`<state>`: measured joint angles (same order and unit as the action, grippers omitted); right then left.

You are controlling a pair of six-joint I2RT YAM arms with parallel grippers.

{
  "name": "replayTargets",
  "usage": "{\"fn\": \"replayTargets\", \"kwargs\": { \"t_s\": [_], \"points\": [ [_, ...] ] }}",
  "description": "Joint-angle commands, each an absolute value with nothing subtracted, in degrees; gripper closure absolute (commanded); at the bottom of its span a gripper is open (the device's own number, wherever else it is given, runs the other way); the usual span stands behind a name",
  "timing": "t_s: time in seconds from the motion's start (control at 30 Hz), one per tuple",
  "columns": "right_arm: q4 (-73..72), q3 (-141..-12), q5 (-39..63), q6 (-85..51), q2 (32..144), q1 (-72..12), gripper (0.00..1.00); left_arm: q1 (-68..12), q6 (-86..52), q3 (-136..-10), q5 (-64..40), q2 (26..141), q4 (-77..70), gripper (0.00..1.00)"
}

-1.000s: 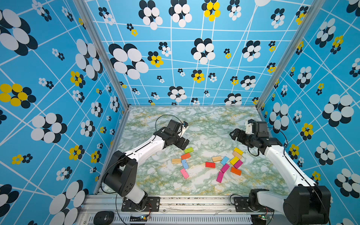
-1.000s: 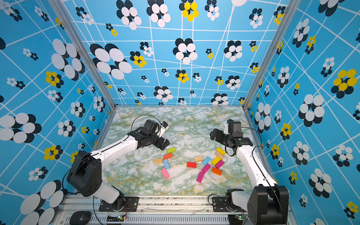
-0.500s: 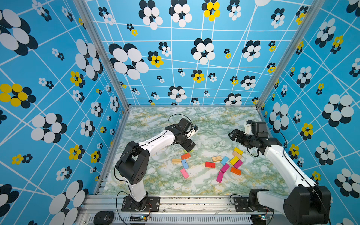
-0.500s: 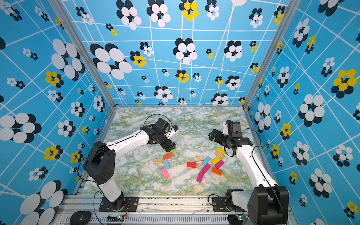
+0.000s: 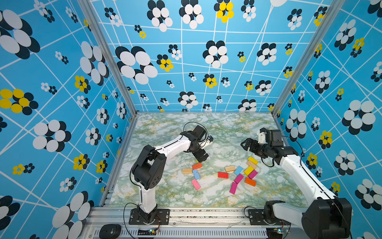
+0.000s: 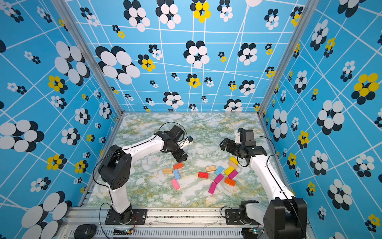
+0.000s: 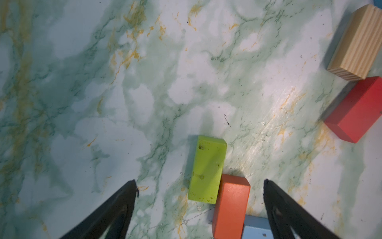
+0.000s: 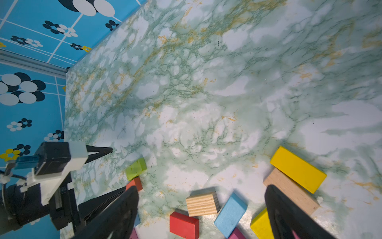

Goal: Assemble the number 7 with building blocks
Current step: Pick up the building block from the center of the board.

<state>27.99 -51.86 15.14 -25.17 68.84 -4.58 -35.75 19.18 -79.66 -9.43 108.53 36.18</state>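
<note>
Lime-green block [image 7: 207, 169] lies flat touching the orange block [image 7: 231, 204], left of centre; my left gripper [image 7: 200, 182] hangs spread above them, placed to straddle one. Rightward, the other building blocks [image 5: 248, 170] lie loose, no 7 formed, my right gripper [image 5: 245, 144] spread and empty on their far side.

Building blocks [image 5: 223, 175] lying flat, scattered, two loose clusters.

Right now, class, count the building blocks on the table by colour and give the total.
green block: 1
orange blocks: 2
red block: 1
light blue blocks: 2
pink block: 1
magenta blocks: 3
yellow blocks: 2
wood blocks: 3
Total: 15
</note>
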Motion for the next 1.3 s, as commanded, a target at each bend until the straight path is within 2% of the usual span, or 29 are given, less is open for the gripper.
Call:
{"fn": "replayTargets", "kwargs": {
  "t_s": [0.0,0.27,0.97,1.27],
  "points": [
    [28.78,-52.48,14.77,-25.96,67.93,-5.27,0.03,-36.04,20.58,-81.63,-11.01,110.24,38.67,0.03],
    [28.6,-53.01,14.25,-26.1,69.34,-6.15,0.03,-35.99,21.43,-84.34,-10.9,113.83,39.61,0.07],
    [28.38,-52.01,12.22,-26.56,68.29,-8.81,0.03,-35.6,21.97,-85.08,-10.59,118.5,42.84,0.36],
    [28.94,-51.96,11.27,-26.24,66.6,-8.97,0.03,-35.51,22.24,-86.06,-10.29,120.14,44.62,0.41]
  ]
}}
